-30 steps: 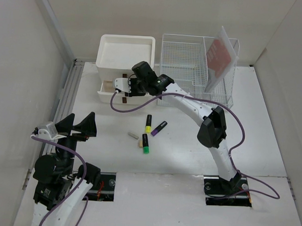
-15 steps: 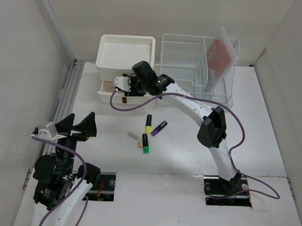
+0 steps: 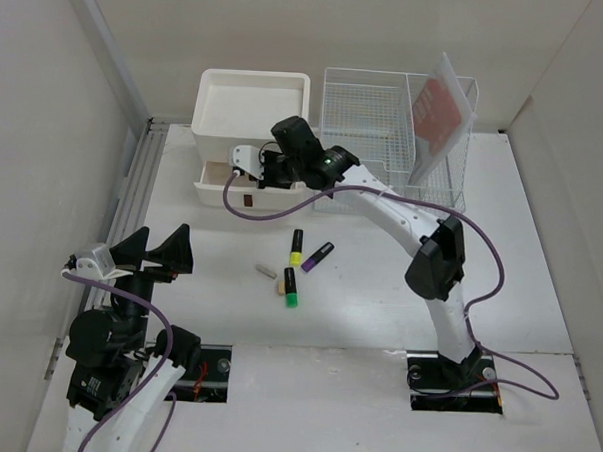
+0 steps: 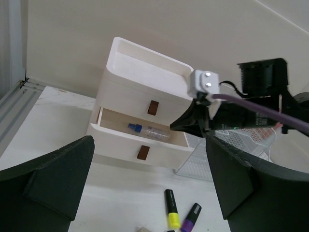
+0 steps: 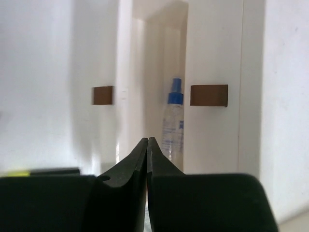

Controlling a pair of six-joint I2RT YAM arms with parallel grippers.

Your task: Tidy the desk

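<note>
Presently your right tool is shut on nothing and your left tool gapes; the light, stiff, probably slick highlighters on the bench suit a mid-barrel grip.

Top view: right gripper covers most of the open drawer, so the bottle inside doesn't show there. Right wrist: its fingers block the bottle's lower end, label too small to read. Left wrist: eraser cut off by bottom edge.
</note>
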